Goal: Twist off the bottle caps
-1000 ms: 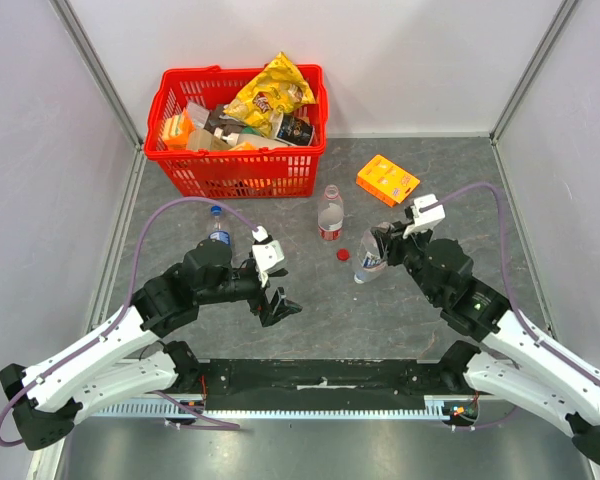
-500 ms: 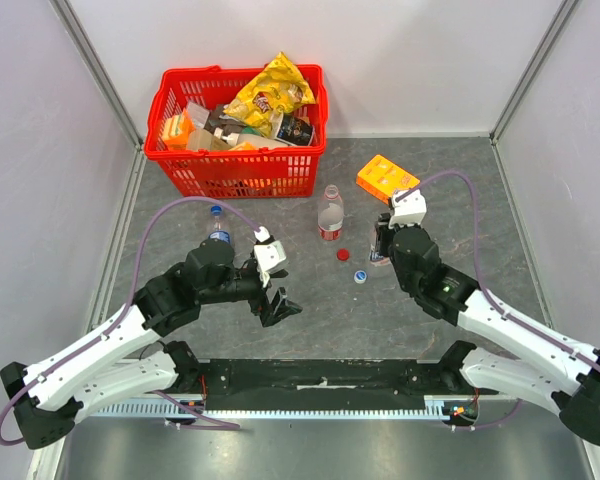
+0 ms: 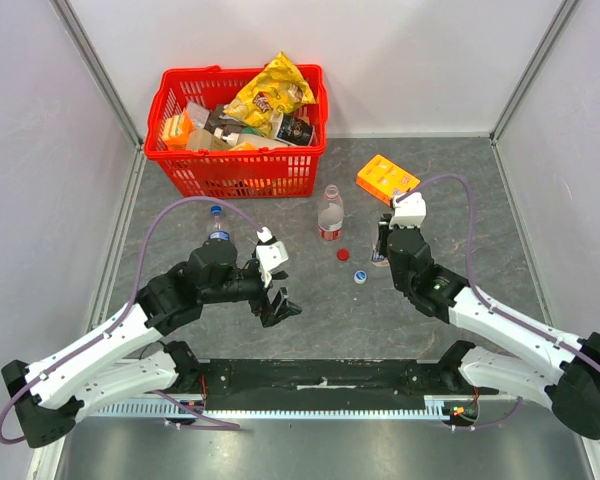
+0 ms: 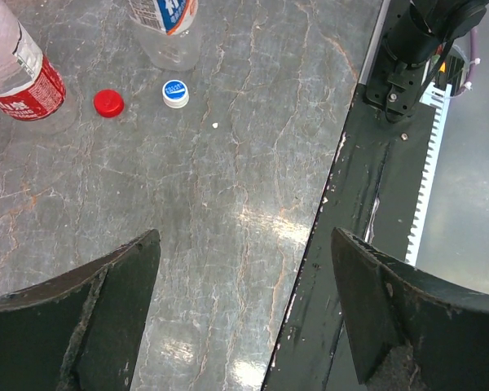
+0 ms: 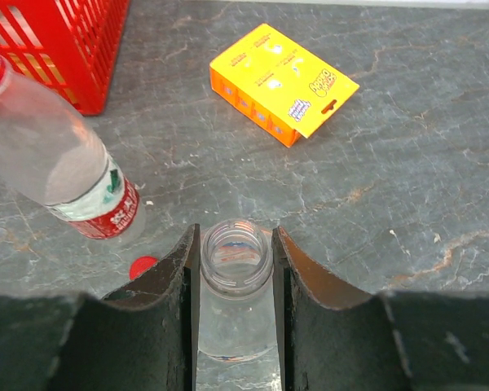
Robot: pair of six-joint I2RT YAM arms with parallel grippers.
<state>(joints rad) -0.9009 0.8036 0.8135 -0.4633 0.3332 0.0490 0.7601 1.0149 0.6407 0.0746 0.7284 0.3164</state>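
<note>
The right gripper clamps an uncapped bottle at the neck, orange box beyond

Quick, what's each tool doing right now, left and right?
Left tool: open, holding nothing.
Right tool: closed on the neck of the uncapped bottle.

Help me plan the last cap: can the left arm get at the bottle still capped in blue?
Probably yes. Its pincer is open and empty, and that bottle stands just beyond its forearm; it would need to pull back and turn.
</note>
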